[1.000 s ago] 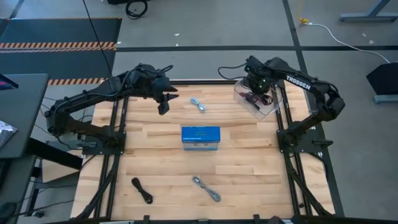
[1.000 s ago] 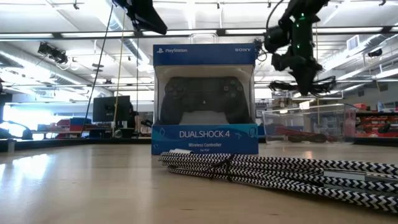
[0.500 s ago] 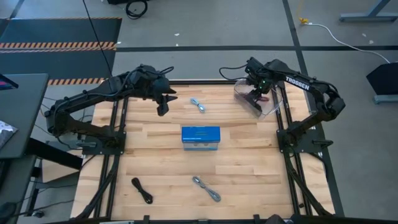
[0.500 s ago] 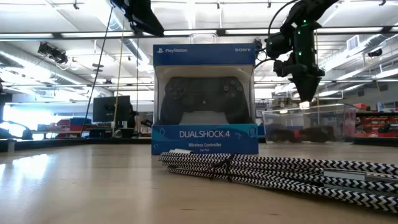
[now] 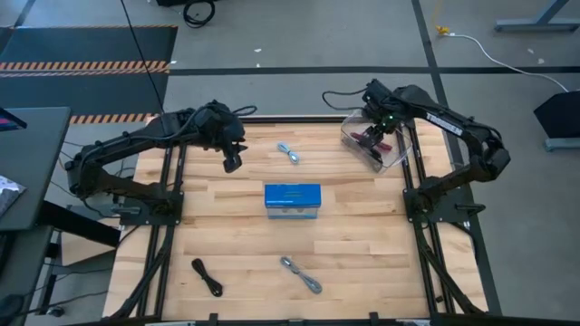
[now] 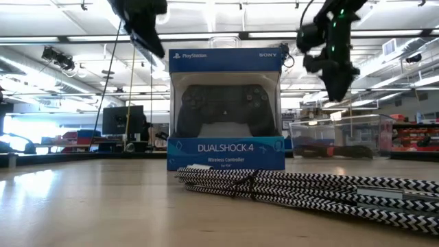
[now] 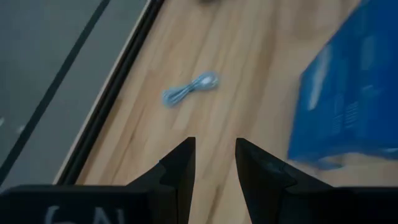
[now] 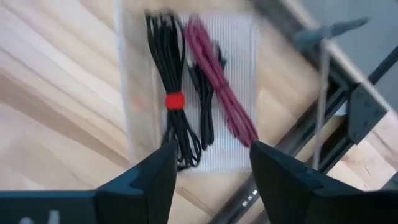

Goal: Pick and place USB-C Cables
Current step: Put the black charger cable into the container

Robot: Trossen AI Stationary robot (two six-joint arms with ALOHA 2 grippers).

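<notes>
A pale blue-white USB-C cable (image 5: 290, 154) (image 7: 189, 89) lies coiled on the wooden table at the far middle. A silver-grey braided cable (image 5: 301, 274) (image 6: 288, 189) and a black cable (image 5: 207, 277) lie near the front edge. In the clear bin (image 5: 397, 156) at the far right lie two black bundles (image 8: 171, 93) and a red cable (image 8: 221, 106). My right gripper (image 5: 374, 136) (image 8: 211, 174) hovers open above the bin, clear of the cables. My left gripper (image 5: 233, 163) (image 7: 214, 165) hangs open above the table, left of the pale cable, with nothing between its fingers.
A blue DualShock 4 controller box (image 5: 293, 200) (image 6: 226, 110) stands upright at the table's middle, between the far and the near cables. Black frame rails run along the table's left and right edges. Bare wood lies around the box.
My right gripper has opened above the bin, and the red cable now shows lying in the bin. My left gripper has turned and gone a little toward the table's near left.
</notes>
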